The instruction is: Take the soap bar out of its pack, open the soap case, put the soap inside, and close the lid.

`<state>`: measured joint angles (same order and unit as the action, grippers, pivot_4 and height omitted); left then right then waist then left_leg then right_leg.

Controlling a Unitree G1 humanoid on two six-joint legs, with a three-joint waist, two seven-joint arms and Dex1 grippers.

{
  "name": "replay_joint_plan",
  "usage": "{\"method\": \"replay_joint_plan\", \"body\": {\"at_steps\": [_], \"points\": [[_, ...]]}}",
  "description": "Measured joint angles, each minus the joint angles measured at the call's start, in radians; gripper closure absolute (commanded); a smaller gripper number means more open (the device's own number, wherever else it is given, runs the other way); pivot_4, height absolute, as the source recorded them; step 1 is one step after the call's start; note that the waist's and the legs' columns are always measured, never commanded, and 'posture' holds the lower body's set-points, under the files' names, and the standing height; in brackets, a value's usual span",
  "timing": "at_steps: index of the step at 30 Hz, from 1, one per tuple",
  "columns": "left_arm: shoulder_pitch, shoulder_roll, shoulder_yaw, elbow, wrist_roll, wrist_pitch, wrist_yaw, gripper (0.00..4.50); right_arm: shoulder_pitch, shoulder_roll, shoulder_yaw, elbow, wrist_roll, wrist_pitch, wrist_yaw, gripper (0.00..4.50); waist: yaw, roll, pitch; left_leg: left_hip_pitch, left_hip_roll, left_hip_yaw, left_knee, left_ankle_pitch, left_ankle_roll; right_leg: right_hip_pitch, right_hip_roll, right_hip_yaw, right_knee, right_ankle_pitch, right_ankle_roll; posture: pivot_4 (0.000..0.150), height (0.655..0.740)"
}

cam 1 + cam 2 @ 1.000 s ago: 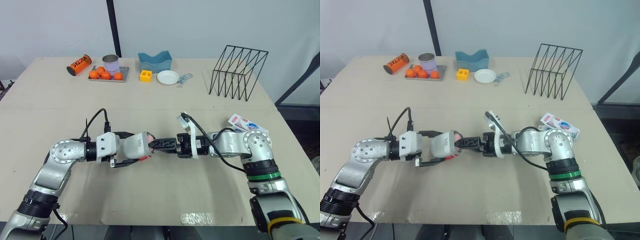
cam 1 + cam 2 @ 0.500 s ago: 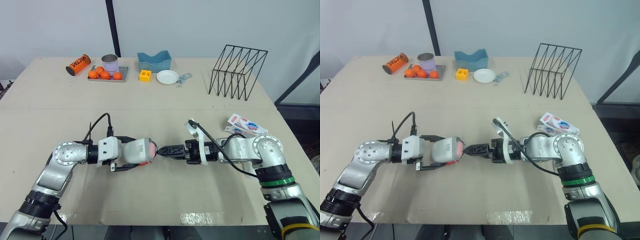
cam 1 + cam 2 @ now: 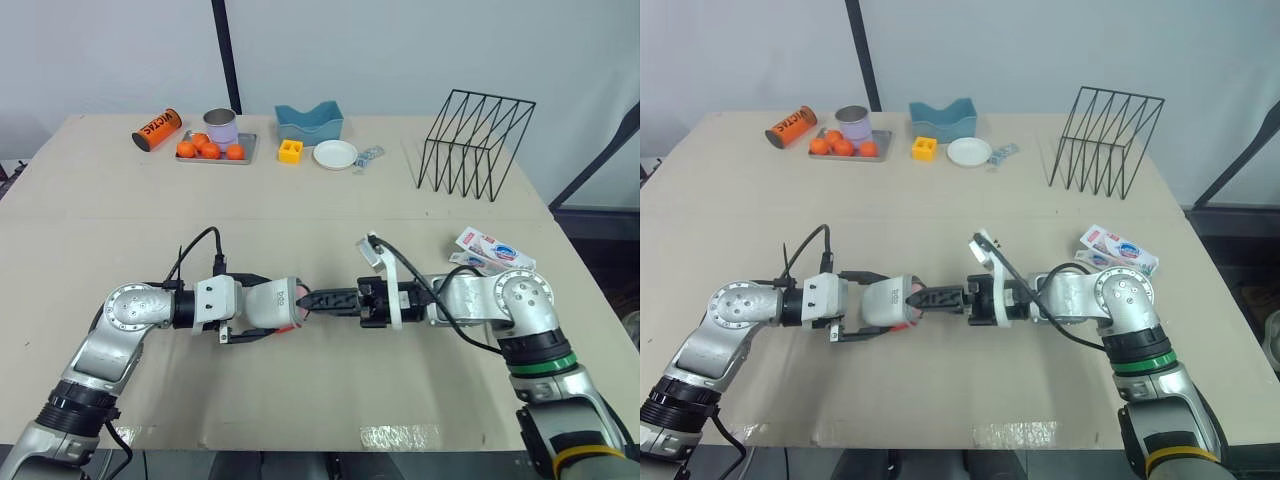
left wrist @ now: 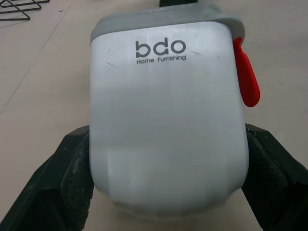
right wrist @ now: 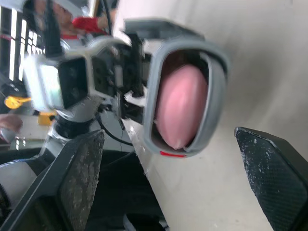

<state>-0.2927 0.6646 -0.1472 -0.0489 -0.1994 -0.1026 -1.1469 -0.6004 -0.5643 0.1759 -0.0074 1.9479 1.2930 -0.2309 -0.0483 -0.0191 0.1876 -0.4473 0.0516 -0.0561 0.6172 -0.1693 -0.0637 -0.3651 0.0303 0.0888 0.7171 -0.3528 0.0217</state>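
Beige flat table (image 3: 330, 200), white plastic soap case with grey rim (image 4: 168, 120) held sideways at mid-table, left gripper (image 3: 262, 304) fingers clamped across its body, right gripper (image 3: 310, 298) at the case mouth, fingers spread wide, empty, pink oval soap bar (image 5: 179, 106) seated inside the open case.

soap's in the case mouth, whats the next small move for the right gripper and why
Probably nudge the right gripper forward so its open fingers straddle the case mouth, then close them on the case. The left gripper holds the soap case sideways with its mouth open toward the right gripper, and the soap sits at the grey rim, so grip the case around it.
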Motion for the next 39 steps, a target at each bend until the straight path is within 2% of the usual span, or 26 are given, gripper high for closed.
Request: {"method": "replay_joint_plan", "body": {"at_steps": [32, 35, 38, 39], "points": [[0.0, -0.012, -0.005, -0.047, -0.006, 0.07, 0.004, 0.96, -0.026, 0.07, 0.046, 0.001, 0.0, -0.061, -0.081, 0.05, 0.0, 0.0, 0.0, 0.0, 0.0, 0.0, 0.0, 0.0, 0.0, 0.0, 0.0, 0.0, 0.0, 0.0, 0.0, 0.15, 0.74], [0.0, -0.013, -0.005, -0.048, -0.006, 0.08, 0.004, 0.96, -0.038, 0.07, 0.049, 0.001, 0.0, -0.067, -0.081, 0.67, 0.0, 0.0, 0.0, 0.0, 0.0, 0.0, 0.0, 0.0, 0.0, 0.0, 0.0, 0.0, 0.0, 0.0, 0.0, 0.15, 0.74], [0.0, -0.013, -0.004, -0.05, -0.016, 0.08, 0.003, 0.96, -0.038, 0.057, 0.058, 0.001, -0.001, -0.075, -0.094, 1.93, 0.0, 0.0, 0.0, 0.0, 0.0, 0.0, 0.0, 0.0, 0.0, 0.0, 0.0, 0.0, 0.0, 0.0, 0.0, 0.15, 0.74], [0.0, -0.013, -0.001, -0.051, -0.013, 0.075, 0.012, 0.96, -0.038, 0.059, 0.058, 0.005, 0.002, -0.084, -0.095, 2.22, 0.0, 0.0, 0.0, 0.0, 0.0, 0.0, 0.0, 0.0, 0.0, 0.0, 0.0, 0.0, 0.0, 0.0, 0.0, 0.15, 0.74]]}}
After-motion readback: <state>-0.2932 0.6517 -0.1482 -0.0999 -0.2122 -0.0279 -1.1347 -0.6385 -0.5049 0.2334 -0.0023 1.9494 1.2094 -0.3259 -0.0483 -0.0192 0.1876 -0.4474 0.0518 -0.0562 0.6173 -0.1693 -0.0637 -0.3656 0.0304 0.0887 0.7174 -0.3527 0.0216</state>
